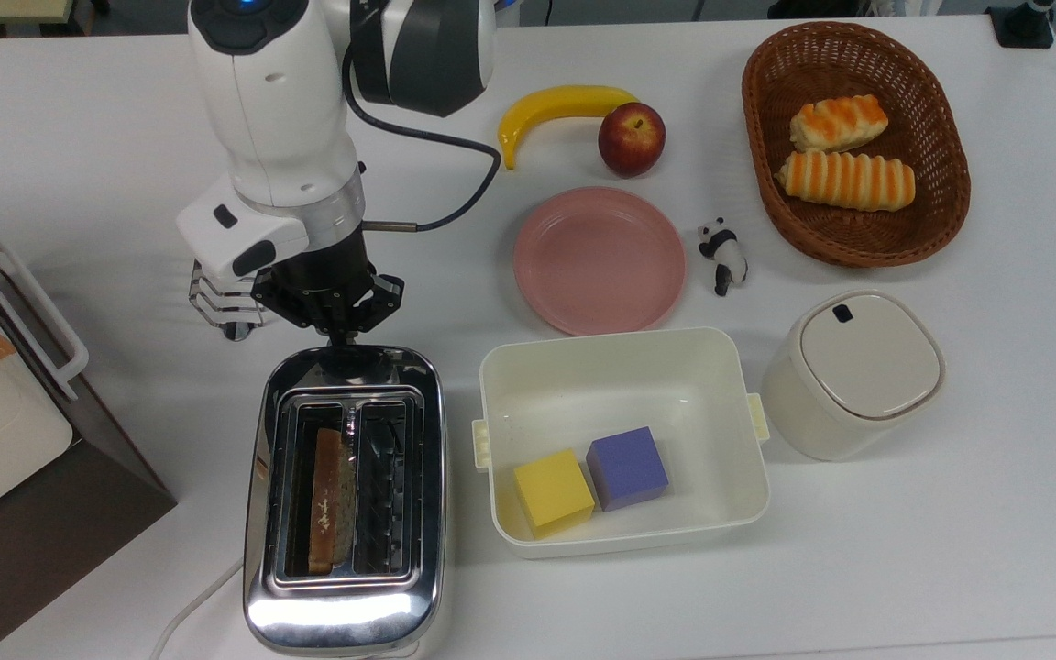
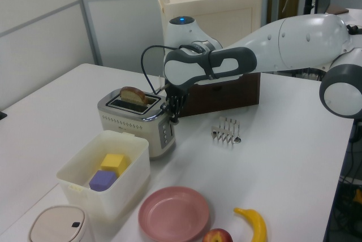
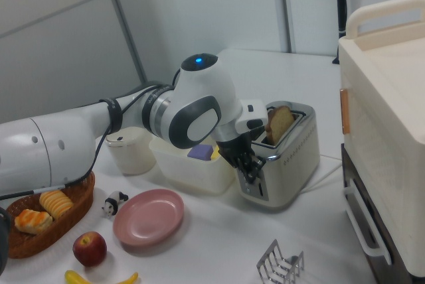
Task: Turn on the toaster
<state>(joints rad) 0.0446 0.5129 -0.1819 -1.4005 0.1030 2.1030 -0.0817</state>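
A white counter (image 1: 950, 550) carries a wicker basket (image 1: 936, 206) holding two striped bread rolls (image 1: 844, 179). A banana (image 1: 555, 105) touches an apple (image 1: 631, 138) above a pink plate (image 1: 599, 258). Beside the plate stands a panda figurine (image 1: 723, 254). A cream bin (image 1: 624, 385) holds a yellow cube (image 1: 553, 490) and a purple cube (image 1: 627, 467). A lidded canister (image 1: 849, 371) stands at the top view's right of the bin.

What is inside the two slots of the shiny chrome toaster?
In the shiny chrome toaster, the top view's left slot holds one brown slice of bread standing on edge. The other slot shows only its wire guides; the slot bottoms are too dark to see.
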